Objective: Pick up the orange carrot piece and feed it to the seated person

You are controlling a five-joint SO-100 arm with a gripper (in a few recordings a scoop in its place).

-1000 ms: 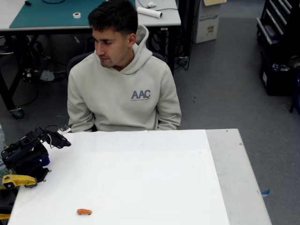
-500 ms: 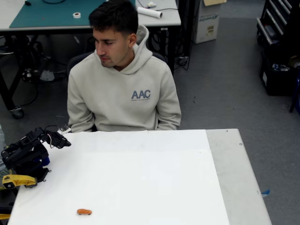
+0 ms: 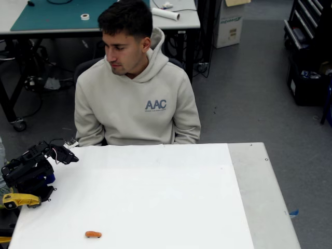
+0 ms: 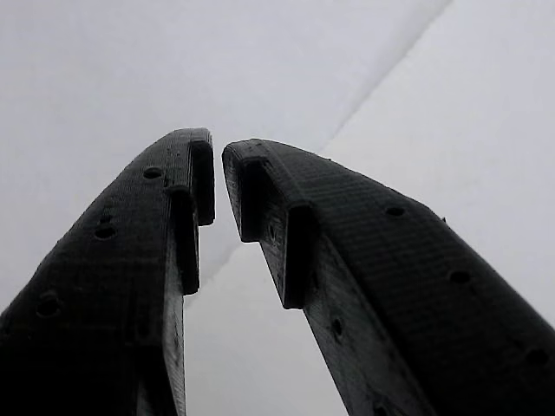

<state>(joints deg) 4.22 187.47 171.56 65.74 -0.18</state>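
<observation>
We see the gripper [image 4: 218, 178] nearly closed and empty; the orange carrot piece [image 3: 93, 234] lies near the table's [image 3: 155, 197] front edge, unmoved.

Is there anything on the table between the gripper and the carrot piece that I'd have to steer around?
Nothing visible. In the fixed view the gripper sits at the table's left edge and the orange carrot piece lies near the front edge, with only bare white table between them.

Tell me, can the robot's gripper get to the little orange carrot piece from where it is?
Probably yes: only bare white table lies between the gripper and the orange carrot piece.
</observation>
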